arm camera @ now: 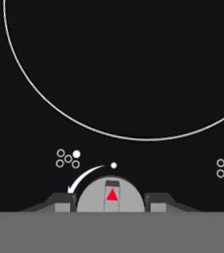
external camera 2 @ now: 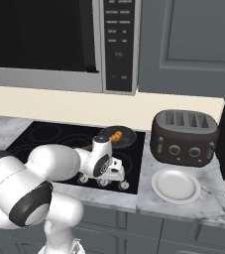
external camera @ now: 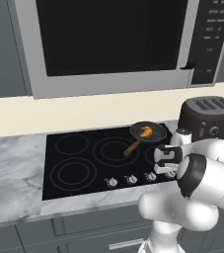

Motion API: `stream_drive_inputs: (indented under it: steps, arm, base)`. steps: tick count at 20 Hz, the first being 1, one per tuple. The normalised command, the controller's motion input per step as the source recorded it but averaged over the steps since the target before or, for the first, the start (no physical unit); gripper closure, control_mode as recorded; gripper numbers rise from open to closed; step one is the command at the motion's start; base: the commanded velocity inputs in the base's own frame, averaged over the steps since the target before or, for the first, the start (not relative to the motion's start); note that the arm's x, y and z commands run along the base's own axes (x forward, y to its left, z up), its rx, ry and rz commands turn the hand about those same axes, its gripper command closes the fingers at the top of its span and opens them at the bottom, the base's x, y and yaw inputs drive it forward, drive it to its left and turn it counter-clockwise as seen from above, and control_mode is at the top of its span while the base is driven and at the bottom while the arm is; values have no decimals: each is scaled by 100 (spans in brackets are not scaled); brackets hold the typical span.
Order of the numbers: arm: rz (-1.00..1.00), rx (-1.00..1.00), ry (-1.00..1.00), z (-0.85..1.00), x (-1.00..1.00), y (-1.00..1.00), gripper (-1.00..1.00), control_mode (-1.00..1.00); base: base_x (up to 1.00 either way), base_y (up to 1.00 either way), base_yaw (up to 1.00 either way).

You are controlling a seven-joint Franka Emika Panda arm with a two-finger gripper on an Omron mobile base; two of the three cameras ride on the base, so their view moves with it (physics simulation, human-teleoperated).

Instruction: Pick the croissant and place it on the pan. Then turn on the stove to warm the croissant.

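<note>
croissant [external camera: 145,131]: already sitting in the pan, golden crescent right about the middle of it, so the pick-and-place half looks done.
pan [external camera: 155,131]: on the stove's back-right burner, wooden handle pointing off toward 7 o'clock in the left base view.
stove [external camera: 74,148]: black glass top with thin ring burners and a row of silver knobs along the front edge.
knob [arm camera: 111,196]: in the hand view it sits at 6 o'clock, silver dome with a red triangle, and a white curved arrow beside it shows which way it turns. It looks like one toward the right end of the row, though which burner it drives can't be confirmed from here.
gripper [arm camera: 111,203]: open around the knob, one dark finger on each side, not yet gripping it.
step in hand: turning the knob to switch the burner on.
how to do it well: stay centred on the dome, rotate the wrist about the knob's own axis, follow the arrow, don't drag sideways or the fingers will probably slip off.
nearby: toaster [external camera 2: 184,131] and white plate [external camera 2: 176,185] at 3 o'clock of the stove, microwave [external camera: 118,39] at 12.
</note>
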Motion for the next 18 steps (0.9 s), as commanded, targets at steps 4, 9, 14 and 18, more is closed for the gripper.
stream_drive_inputs:
  steps: [4,9,14,18]
  arm:
    - [0,0,2,-6,-18,0,100,-100]
    - [0,0,0,-1,-1,0,100,-100]
    - [0,0,0,0,0,0,100,-100]
    - [0,0,0,0,0,0,100,-100]
  base:
    - [0,0,0]
    - [0,0,0]
    - [0,0,0]
    - [0,0,0]
